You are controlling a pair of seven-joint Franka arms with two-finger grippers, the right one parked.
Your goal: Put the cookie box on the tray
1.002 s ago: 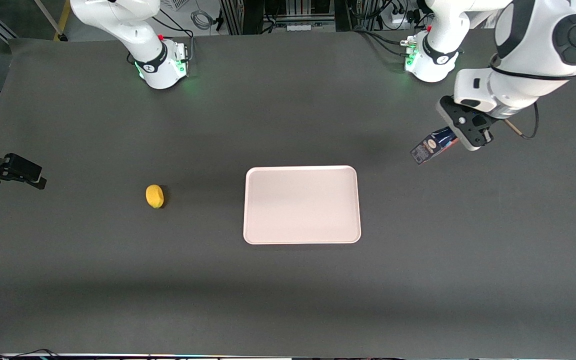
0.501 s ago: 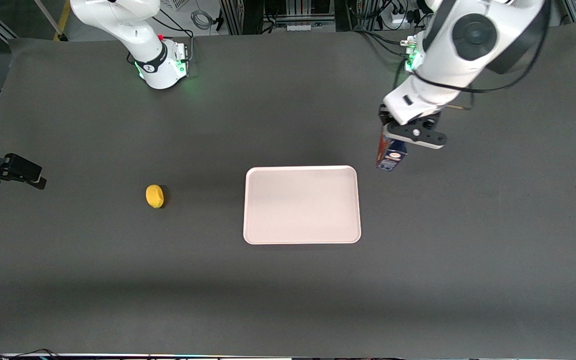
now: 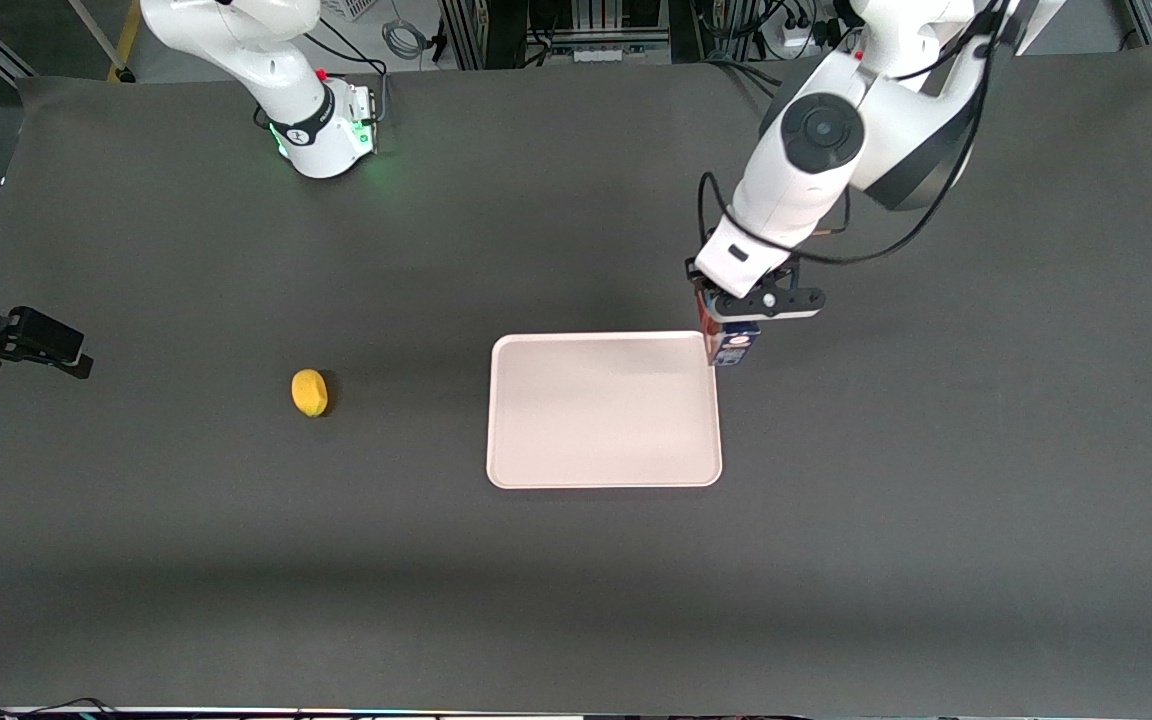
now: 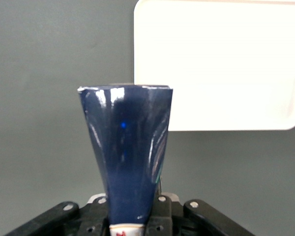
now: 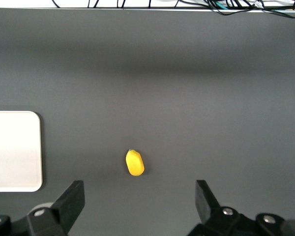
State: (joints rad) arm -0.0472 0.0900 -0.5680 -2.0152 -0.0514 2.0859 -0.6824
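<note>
My left gripper [image 3: 733,335] hangs in the air, shut on the cookie box [image 3: 733,349], a dark navy carton with a red-and-white face that points downward from the fingers. In the left wrist view the navy cookie box [image 4: 126,147] fills the space between the jaws. The pale pink tray [image 3: 604,410] lies flat mid-table. The box is above the tray's corner that is farthest from the front camera and toward the working arm's end. The tray [image 4: 221,64] holds nothing.
A small yellow rounded object [image 3: 309,392] lies on the dark table mat [image 3: 936,480], toward the parked arm's end, well apart from the tray. The yellow object [image 5: 134,162] shows in the right wrist view too. The arm bases stand at the table's edge farthest from the front camera.
The left arm has carried the cookie box from the working arm's end of the table toward the tray, turning it from tilted to pointing down. Tray and yellow object have not moved.
</note>
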